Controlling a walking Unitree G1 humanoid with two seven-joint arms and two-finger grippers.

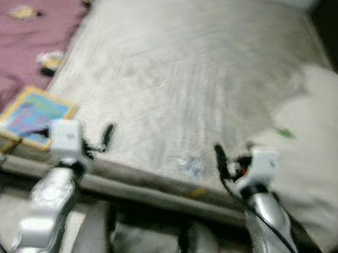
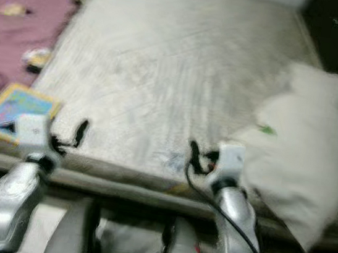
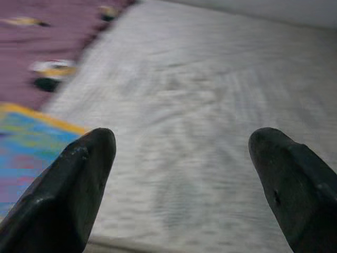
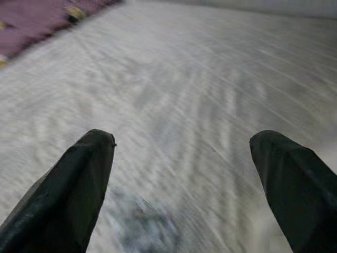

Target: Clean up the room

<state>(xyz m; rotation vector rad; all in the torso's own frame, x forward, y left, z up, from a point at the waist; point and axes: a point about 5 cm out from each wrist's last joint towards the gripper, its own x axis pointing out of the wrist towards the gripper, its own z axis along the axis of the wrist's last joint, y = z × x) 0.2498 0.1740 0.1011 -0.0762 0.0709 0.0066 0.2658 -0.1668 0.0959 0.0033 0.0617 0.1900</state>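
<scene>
Mattress (image 1: 182, 72) bare and pale, taking most of the ground ahead of the robot; heavy motion blur in the head views. Left end effector (image 3: 181, 158) poised over the near edge of the mattress, fingers spread wide apart, nothing between them. Right end effector (image 4: 181, 158) likewise over the near edge, fingers apart and empty. Colourful book (image 1: 33, 115) with a yellow border lies flat at the near left corner, just beside the left end effector, partly on the edge of a maroon blanket (image 1: 26, 26). Blanket covers the left side and carries several small yellowish printed figures, too blurred to identify. White pillow (image 1: 319, 146) slumps at the right, overhanging the near edge, close to the right arm. Small bluish crumpled scrap (image 1: 190, 163) on the mattress between the two end effectors, near the front edge; cannot tell what it is. Judgement: tidying looks barely begun. Nothing is held, and the book, scrap and pillow all appear to need dealing with.
</scene>
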